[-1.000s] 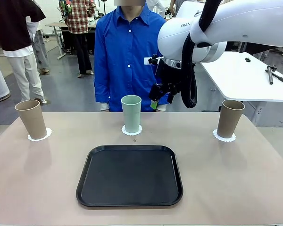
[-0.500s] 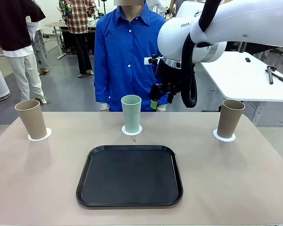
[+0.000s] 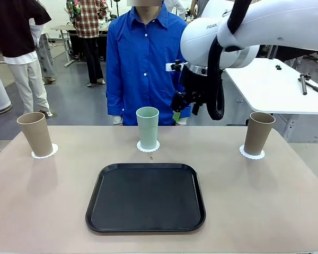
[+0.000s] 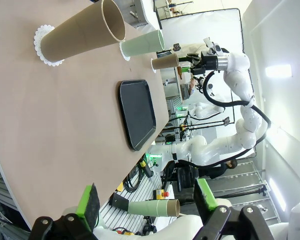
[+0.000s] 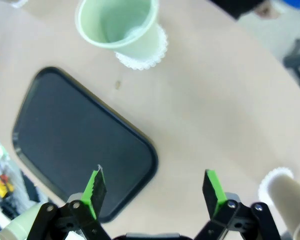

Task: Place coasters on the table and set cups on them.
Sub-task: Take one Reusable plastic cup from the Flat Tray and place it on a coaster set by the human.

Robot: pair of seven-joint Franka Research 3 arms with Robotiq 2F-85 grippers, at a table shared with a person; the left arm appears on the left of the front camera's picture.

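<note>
Three cups stand upright on white scalloped coasters along the far side of the tan table (image 3: pixel 265 201): a tan cup (image 3: pixel 36 133) on the left coaster (image 3: pixel 44 152), a mint cup (image 3: pixel 147 127) on the middle coaster (image 3: pixel 148 147), and a tan cup (image 3: pixel 258 132) on the right coaster (image 3: pixel 252 154). My right gripper (image 3: pixel 180 112) hangs open and empty above the table, just right of the mint cup (image 5: pixel 117 22); in its wrist view the right gripper (image 5: pixel 154 187) is spread over the tray edge. My left gripper (image 4: pixel 146 200) is open and empty, far from the left tan cup (image 4: pixel 82 35).
A black tray (image 3: pixel 146 197) lies empty at the table's middle front. A person in a blue shirt (image 3: pixel 140 58) stands at the far edge behind the mint cup. A white table (image 3: pixel 275 84) stands at the back right.
My right arm has lifted slightly up and to the right. The cups, coasters and tray have not moved.
</note>
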